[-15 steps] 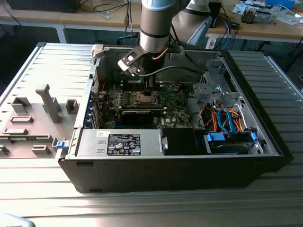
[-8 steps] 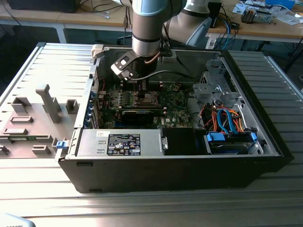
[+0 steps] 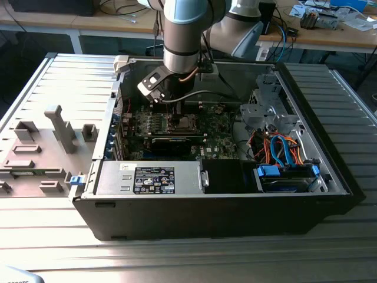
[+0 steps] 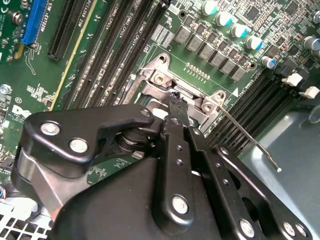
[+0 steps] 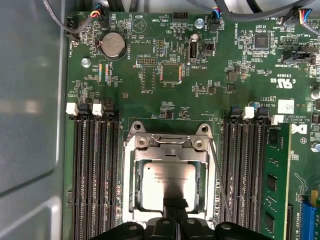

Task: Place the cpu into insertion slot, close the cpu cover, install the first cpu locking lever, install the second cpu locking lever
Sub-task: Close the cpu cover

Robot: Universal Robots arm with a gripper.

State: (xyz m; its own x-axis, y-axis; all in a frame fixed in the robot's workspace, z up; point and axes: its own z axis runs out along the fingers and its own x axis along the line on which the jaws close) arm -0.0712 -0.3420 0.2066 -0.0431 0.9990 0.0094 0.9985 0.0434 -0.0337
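Note:
The cpu (image 5: 167, 180) lies flat in the insertion slot (image 5: 130, 200), its silvery top showing through the window of the cpu cover (image 5: 167, 155), which is down over it. My gripper (image 5: 175, 209) is shut, its two thin fingertips together and touching the cover's edge on the side away from the hinge. In the second wrist view the fingertips (image 4: 175, 102) rest on the socket's metal frame (image 4: 160, 75). One thin wire locking lever (image 4: 250, 142) stands loose and slanted beside the socket, also seen as a lever (image 5: 216, 170) in the first wrist view. In the exterior view my gripper (image 3: 177, 112) reaches down into the case.
Memory slots (image 5: 95, 175) flank the socket on both sides. The open computer case (image 3: 347, 183) holds a power supply (image 3: 153, 177), a black card (image 3: 171, 143) and orange and blue cables (image 3: 283, 147). A grey fixture (image 3: 41, 147) sits at the exterior view's left.

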